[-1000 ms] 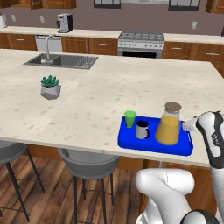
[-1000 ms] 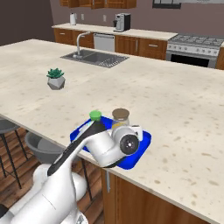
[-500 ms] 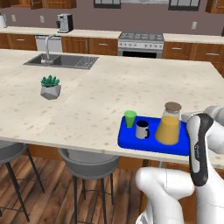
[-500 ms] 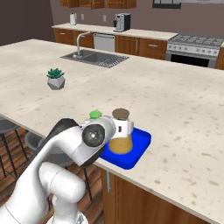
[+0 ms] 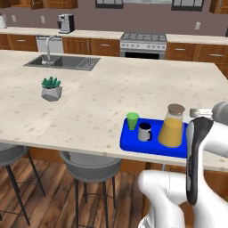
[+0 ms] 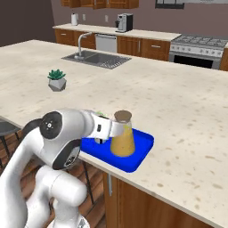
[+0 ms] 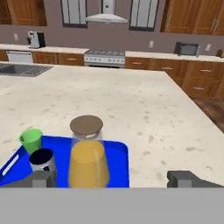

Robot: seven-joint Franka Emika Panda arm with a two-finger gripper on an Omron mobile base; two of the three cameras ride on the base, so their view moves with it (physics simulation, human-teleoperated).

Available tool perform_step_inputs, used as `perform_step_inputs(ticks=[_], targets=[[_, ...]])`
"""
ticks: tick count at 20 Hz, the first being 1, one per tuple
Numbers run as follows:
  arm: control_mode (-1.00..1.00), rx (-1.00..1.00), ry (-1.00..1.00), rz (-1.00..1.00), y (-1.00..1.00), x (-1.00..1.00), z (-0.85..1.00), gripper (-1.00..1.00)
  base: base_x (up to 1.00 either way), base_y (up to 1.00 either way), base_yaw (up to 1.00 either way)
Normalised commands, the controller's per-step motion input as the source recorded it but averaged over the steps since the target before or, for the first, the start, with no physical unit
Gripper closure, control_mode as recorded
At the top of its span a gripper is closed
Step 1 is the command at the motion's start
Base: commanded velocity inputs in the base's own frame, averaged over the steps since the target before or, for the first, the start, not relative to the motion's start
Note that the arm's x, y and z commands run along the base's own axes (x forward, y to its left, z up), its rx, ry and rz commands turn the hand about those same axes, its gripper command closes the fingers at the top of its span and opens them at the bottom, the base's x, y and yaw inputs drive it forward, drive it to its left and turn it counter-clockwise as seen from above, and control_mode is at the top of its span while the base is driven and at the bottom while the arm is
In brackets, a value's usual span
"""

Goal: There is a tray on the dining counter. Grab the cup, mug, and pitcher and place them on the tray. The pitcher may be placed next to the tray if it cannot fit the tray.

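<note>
The blue tray (image 5: 133, 144) lies near the front edge of the dining counter (image 5: 98, 104). On it stand the green cup (image 5: 132, 120), the light grey mug (image 5: 144, 132) and the pitcher (image 5: 172, 127) of orange liquid with its brown lid. In the hand view the pitcher (image 7: 87, 159) stands on the tray (image 7: 117, 159), with the cup (image 7: 31, 140) and the mug (image 7: 43, 161) to its left. My gripper (image 7: 113, 178) is open wide, level with the pitcher and short of it, holding nothing. From the right base view the hand covers the pitcher's (image 6: 123, 138) left side and hides the mug.
A small potted plant (image 5: 51, 88) sits on the counter to the left. The sink (image 5: 62, 61) with its faucet is at the far left. Stools (image 5: 89, 167) stand under the counter's front edge. A stove (image 5: 143, 44) and wooden cabinets line the back wall.
The arm has folded back from the tray toward the base, with the jaws still open. The cup, mug and pitcher have stayed in place on the tray.
</note>
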Motion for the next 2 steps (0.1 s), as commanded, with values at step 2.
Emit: perform_step_inputs(ticks=[2], targets=[[-1.0, 0.0, 0.08, -0.23, 0.17, -0.79, 0.5, -1.0, 0.0, 0.0, 0.0]])
